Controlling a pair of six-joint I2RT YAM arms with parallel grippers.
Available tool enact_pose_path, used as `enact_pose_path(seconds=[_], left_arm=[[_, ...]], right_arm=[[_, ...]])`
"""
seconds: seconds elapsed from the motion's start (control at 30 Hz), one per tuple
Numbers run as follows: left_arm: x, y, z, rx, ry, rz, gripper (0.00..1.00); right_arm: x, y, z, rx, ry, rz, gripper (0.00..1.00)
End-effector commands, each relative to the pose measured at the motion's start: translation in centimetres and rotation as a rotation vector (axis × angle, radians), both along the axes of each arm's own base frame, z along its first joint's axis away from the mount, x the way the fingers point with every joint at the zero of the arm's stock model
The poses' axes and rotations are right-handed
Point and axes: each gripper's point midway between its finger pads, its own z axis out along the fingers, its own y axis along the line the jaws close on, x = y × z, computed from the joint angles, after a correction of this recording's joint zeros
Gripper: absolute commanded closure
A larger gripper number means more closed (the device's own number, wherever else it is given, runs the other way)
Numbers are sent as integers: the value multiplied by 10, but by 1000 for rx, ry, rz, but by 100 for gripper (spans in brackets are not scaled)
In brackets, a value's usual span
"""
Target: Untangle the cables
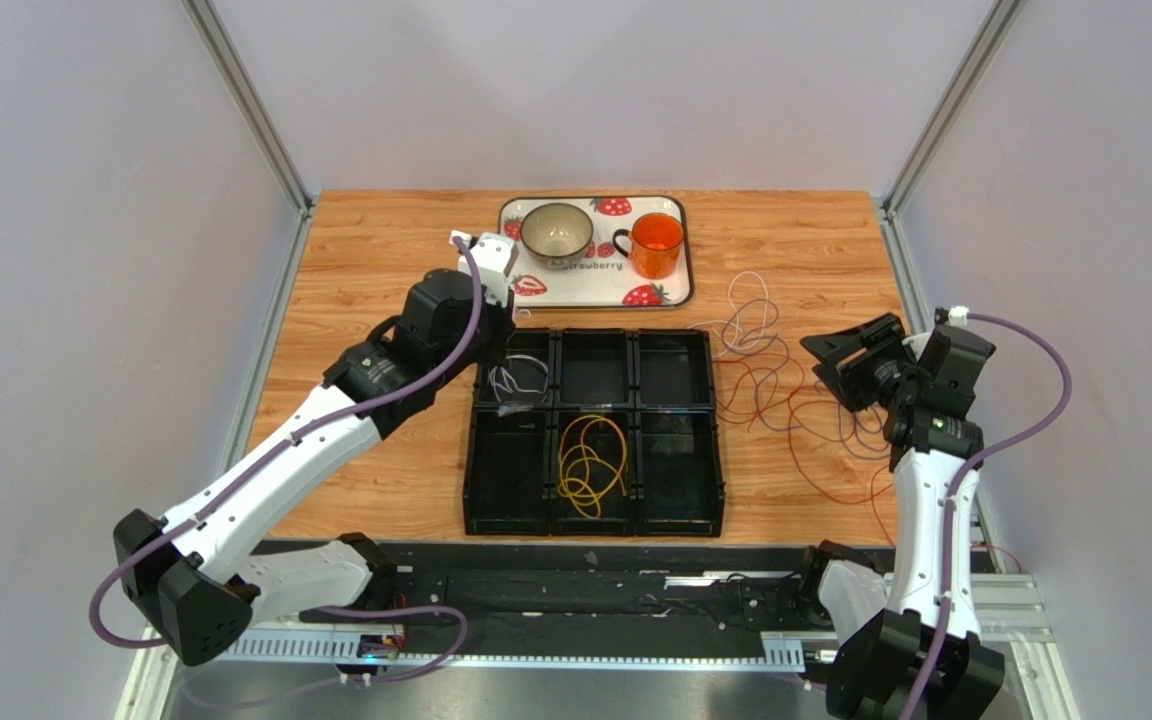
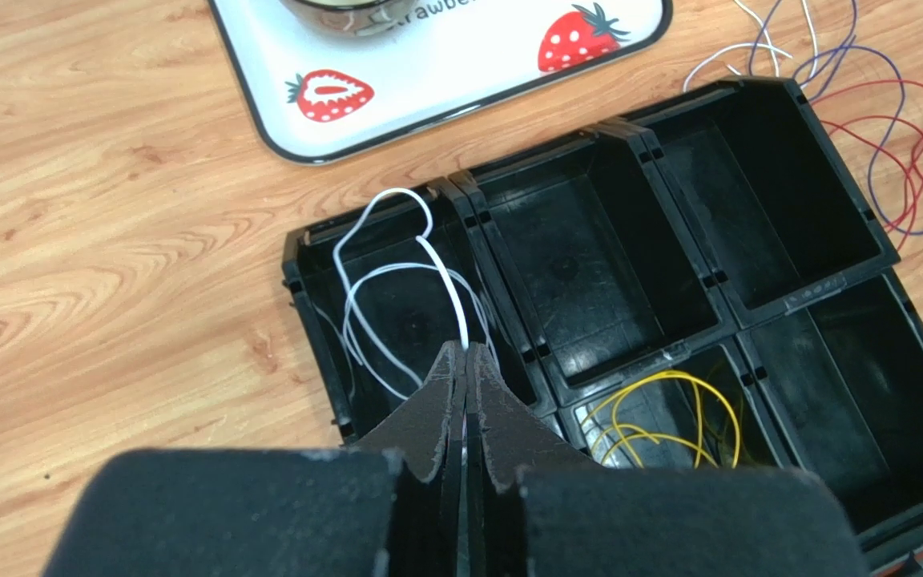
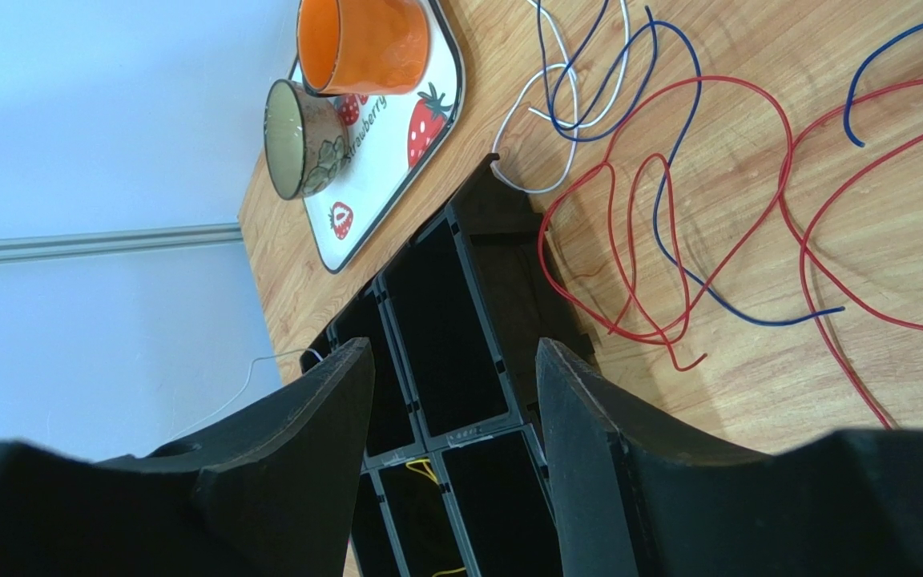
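Observation:
A black organizer tray (image 1: 468, 480) with several compartments lies mid-table. My left gripper (image 2: 466, 351) is shut on a white cable (image 2: 400, 271), whose loops hang into the tray's far left compartment; in the top view the gripper (image 1: 504, 339) hovers over that compartment. A yellow cable (image 1: 593, 458) lies coiled in the near middle compartment and also shows in the left wrist view (image 2: 671, 415). Red (image 3: 671, 241), blue (image 3: 779, 322) and another white cable (image 3: 499, 144) lie tangled on the wood right of the tray. My right gripper (image 3: 454, 349) is open and empty, beside the tangle (image 1: 838, 365).
A strawberry-print serving tray (image 1: 597, 278) at the back holds a bowl (image 1: 555, 230) and an orange mug (image 1: 657, 240). Metal frame posts and grey walls bound the table on both sides.

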Motion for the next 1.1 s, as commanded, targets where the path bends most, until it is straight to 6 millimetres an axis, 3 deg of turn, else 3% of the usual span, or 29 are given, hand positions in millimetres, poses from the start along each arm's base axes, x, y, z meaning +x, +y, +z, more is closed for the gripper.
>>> enact_pose_path(seconds=[0.0, 0.47, 0.7, 1.07], left_arm=[[8, -9, 14, -80, -37, 4, 100], [21, 9, -37, 36, 48, 136, 100], [27, 4, -66, 62, 136, 146, 100], [41, 6, -84, 109, 171, 197, 100]], right_arm=[[0, 6, 8, -7, -47, 31, 44], [0, 6, 6, -8, -40, 32, 44], [0, 6, 6, -11, -40, 32, 45], [2, 6, 4, -5, -36, 33, 45]])
